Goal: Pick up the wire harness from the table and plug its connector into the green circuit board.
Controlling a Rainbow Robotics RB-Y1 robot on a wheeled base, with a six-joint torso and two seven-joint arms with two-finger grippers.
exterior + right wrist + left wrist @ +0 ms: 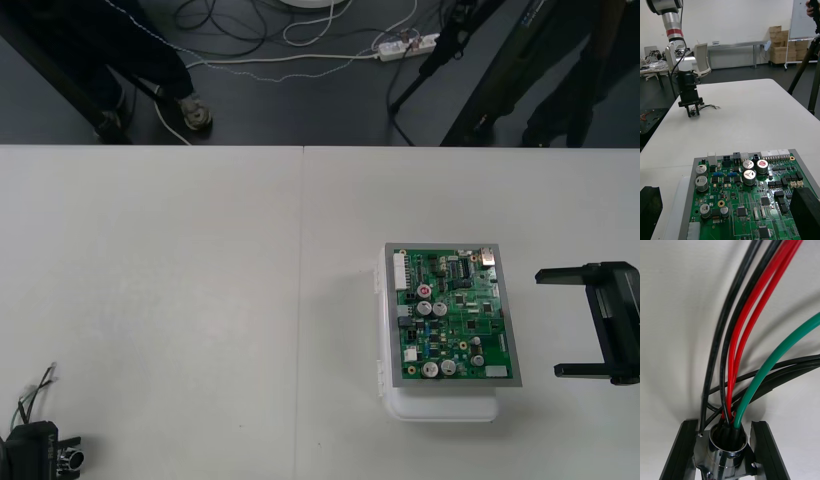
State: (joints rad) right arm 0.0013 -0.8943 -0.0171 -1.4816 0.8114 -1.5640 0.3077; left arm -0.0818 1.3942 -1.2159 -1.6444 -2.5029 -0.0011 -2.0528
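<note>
Harness socket (727, 444) clamped in left gripper (724, 427), wires (752, 315) fanning out.

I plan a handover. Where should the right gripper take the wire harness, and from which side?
Probably at the free wires, from the far side: the left gripper is shut on the socket, and the wires fan out beyond it.

Red, black and green wires (756, 311), green board (455, 315) (white base (445, 405)).

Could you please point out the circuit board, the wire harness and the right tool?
circuit board (455, 320): front view, green face.
wire harness (740, 352): left wrist view, red wires.
right tool (547, 322): front view, between its fingertips.
</note>
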